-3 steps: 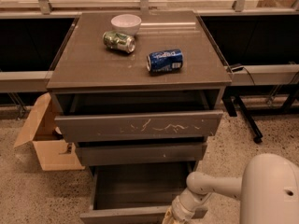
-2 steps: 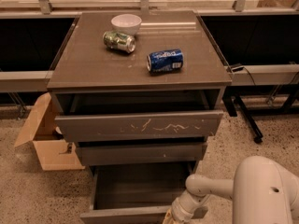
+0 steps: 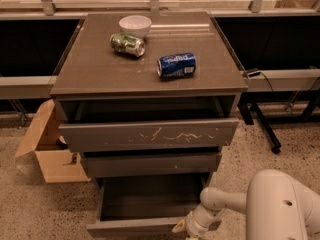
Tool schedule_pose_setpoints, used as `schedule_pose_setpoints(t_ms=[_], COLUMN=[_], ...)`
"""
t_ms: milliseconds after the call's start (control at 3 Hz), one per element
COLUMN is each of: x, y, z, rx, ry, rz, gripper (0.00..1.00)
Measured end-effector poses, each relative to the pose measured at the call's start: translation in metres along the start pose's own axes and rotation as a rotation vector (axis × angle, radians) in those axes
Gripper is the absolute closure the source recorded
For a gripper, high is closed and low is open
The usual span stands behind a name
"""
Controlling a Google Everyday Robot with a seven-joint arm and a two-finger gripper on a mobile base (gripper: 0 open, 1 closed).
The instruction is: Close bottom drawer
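The bottom drawer is pulled far out of the grey cabinet, its smooth grey inner tray showing, with nothing visible in it. Its plain front panel runs along the lower edge of the camera view. My gripper is at the right end of that front panel, at the bottom of the view, on the end of my white arm. The gripper is largely cut off by the view's edge.
The top drawer with a white-scratched front and the middle drawer stand slightly out. On the cabinet top lie a white bowl, a green can and a blue can. An open cardboard box stands at left.
My arm's white body has shifted slightly left in the view. The bottom drawer stays pulled out as before.
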State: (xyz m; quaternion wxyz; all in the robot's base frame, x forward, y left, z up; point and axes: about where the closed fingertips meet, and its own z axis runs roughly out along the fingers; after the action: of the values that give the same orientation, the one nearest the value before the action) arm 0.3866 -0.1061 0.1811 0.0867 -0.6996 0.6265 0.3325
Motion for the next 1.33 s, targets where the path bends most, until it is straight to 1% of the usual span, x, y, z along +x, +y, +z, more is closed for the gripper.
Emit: schedule_pose_setpoints(t_ms=[333,1000,1333], x=[0.000,0.024,0.040], y=[0.000,-0.031,-0.056], z=[0.000,-0.024,-0.048], rx=[0.000,0.042,0.089], ry=[0.000,0.010,0.022], rz=[0.000,-0.007,0.013], gripper=[0.00,0.00,0.27])
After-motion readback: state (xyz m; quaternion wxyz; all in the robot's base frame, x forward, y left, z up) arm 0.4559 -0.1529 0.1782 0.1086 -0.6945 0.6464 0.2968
